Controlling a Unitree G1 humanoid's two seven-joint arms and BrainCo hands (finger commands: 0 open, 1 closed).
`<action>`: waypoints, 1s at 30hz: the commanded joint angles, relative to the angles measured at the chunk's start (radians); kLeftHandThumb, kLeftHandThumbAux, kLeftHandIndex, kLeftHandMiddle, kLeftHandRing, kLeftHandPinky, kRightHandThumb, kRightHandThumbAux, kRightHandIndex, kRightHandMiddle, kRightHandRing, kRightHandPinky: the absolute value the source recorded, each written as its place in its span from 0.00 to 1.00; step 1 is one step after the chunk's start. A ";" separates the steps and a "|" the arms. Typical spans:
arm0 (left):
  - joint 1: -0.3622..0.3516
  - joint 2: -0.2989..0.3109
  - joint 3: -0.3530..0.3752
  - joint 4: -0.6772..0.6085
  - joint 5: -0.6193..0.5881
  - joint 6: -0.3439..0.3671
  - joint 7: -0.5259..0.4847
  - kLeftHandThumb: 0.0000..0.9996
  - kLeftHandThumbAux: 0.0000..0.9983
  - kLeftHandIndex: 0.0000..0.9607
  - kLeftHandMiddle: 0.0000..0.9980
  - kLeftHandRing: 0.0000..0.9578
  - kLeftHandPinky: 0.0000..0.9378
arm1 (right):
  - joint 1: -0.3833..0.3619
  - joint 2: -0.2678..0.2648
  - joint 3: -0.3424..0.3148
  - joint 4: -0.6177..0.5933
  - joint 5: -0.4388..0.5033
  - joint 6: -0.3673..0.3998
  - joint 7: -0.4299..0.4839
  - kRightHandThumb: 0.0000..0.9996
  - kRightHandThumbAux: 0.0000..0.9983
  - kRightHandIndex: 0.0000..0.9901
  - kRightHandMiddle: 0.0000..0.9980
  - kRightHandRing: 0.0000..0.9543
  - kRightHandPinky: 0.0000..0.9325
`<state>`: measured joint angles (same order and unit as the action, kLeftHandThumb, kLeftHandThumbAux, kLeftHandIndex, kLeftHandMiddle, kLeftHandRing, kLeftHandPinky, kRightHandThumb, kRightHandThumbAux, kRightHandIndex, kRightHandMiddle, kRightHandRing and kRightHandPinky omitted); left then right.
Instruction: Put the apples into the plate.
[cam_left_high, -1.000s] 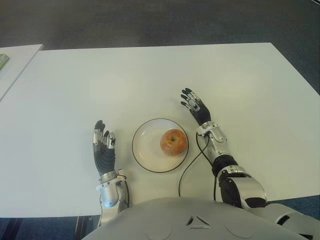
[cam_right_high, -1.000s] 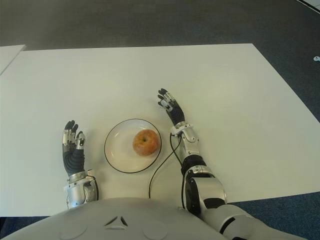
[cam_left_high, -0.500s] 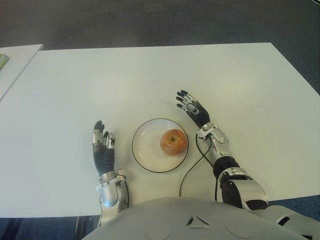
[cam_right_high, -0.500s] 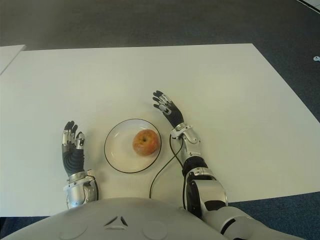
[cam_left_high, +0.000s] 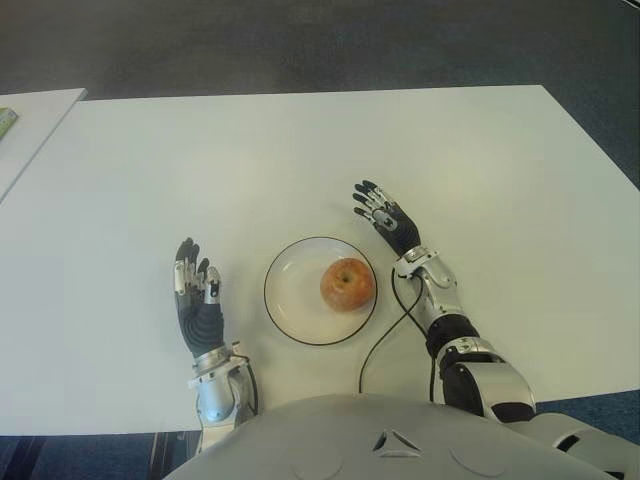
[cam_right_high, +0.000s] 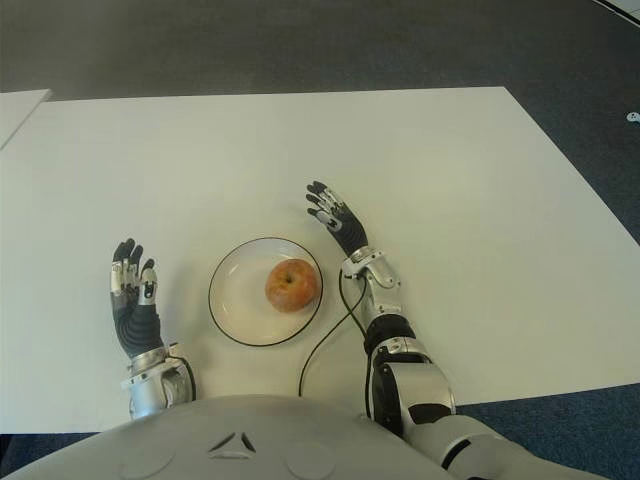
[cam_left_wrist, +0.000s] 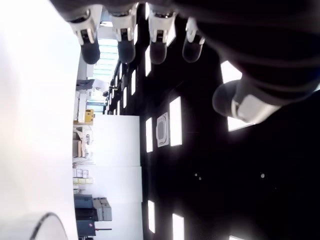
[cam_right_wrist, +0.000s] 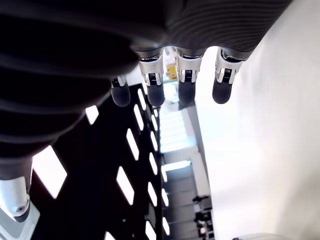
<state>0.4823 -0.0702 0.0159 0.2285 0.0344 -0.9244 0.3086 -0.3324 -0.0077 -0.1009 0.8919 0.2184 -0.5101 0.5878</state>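
Observation:
A red-yellow apple sits in the right half of a white plate with a dark rim, near the front middle of the white table. My right hand hovers just beyond the plate's right edge, fingers spread and holding nothing. My left hand shows left of the plate, a short gap away, fingers straight and empty. Both wrist views show extended fingertips with nothing between them. No other apple is in view.
A black cable runs from my right wrist along the plate's right side toward the table's front edge. A second white table stands at the far left, with a green item at its edge. Dark carpet lies beyond.
My left hand has shifted a little to the left and farther from me. My right hand swung slightly left a second ago and has held still since. The apple and plate have not moved.

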 joint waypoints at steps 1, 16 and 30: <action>-0.081 0.021 0.045 0.252 0.036 -0.007 -0.003 0.00 0.44 0.00 0.00 0.00 0.00 | 0.084 0.014 0.005 0.028 -0.027 0.017 -0.054 0.19 0.53 0.01 0.05 0.01 0.03; -0.089 0.029 0.049 0.274 0.062 -0.012 0.009 0.00 0.45 0.00 0.00 0.00 0.00 | 0.077 0.013 0.007 0.025 -0.031 0.018 -0.080 0.18 0.52 0.03 0.05 0.01 0.02; -0.103 0.037 0.034 0.266 0.036 0.009 -0.026 0.00 0.44 0.00 0.00 0.00 0.00 | 0.081 0.028 -0.001 0.018 -0.022 0.010 -0.091 0.19 0.52 0.03 0.05 0.02 0.02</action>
<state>0.4851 -0.0719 0.0179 0.2332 0.0329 -0.9743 0.3090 -0.3181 0.0057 -0.0976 0.8696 0.2024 -0.5180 0.5177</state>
